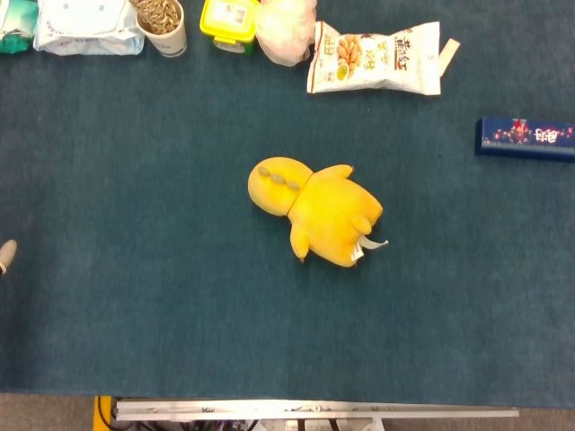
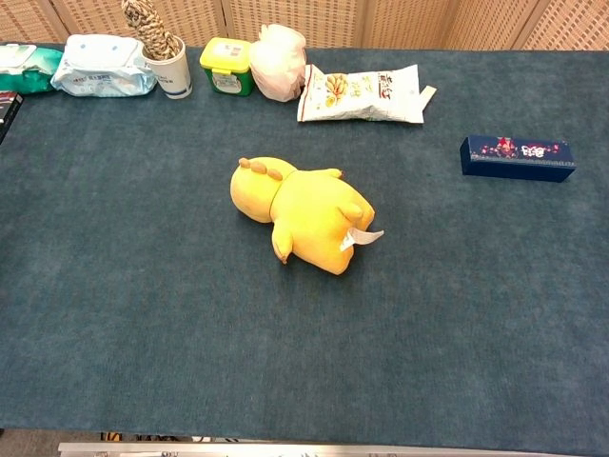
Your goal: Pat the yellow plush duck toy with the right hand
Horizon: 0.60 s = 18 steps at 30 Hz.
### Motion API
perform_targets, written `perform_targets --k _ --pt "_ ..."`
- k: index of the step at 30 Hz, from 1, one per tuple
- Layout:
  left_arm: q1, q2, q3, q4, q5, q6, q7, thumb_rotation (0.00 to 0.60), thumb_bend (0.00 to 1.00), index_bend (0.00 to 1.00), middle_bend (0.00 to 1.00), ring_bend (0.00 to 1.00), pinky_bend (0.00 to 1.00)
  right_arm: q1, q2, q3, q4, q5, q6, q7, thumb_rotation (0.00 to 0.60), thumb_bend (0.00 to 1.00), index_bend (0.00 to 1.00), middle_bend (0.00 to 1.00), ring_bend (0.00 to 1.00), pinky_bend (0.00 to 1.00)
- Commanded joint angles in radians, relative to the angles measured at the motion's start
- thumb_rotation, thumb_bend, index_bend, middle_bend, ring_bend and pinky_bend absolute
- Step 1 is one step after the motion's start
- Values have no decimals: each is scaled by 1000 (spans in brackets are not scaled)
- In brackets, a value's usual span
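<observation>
The yellow plush duck (image 1: 319, 211) lies face down in the middle of the blue-carpeted table (image 1: 135, 180), head toward the far left, with a white tag at its rear. In the chest view the duck (image 2: 304, 214) lies alone with no hand near it. My right hand shows in neither view. Only a pale fingertip of my left hand (image 1: 4, 256) pokes in at the left edge of the head view, far from the duck; how that hand is set is hidden.
Along the far edge stand a pack of wipes (image 1: 85, 25), a paper cup (image 1: 163, 22) with twisted sticks, a yellow-lidded tub (image 1: 226, 20), a white bag (image 1: 286, 27) and a snack packet (image 1: 375, 57). A dark blue box (image 1: 526, 137) lies at the right.
</observation>
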Motion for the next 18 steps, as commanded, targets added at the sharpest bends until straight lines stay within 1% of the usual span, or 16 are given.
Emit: perform_targets --k 1,9,14,16,18 --pt "0 0 0 1 -1 0 -1 600 220 267 263 235 158 8 3 -2 -6 -10 -7 1 600 351 342 363 305 387" --pt "0 0 0 1 0 0 -3 600 220 267 263 235 158 42 0 -6 -23 -56 -26 -8 600 350 342 363 305 387" --pt "0 1 1 1 5 0 -6 600 220 267 263 235 158 95 -7 -17 -47 -119 -77 -31 600 346 342 363 305 387" --pt "0 1 2 1 7 0 -5 600 220 267 263 235 158 123 -13 -19 -60 -141 -107 -50 600 321 342 363 303 377" --pt "1 1 3 1 7 1 -4 600 220 267 263 235 158 150 -24 -20 -73 -160 -137 -65 600 286 342 363 288 342"
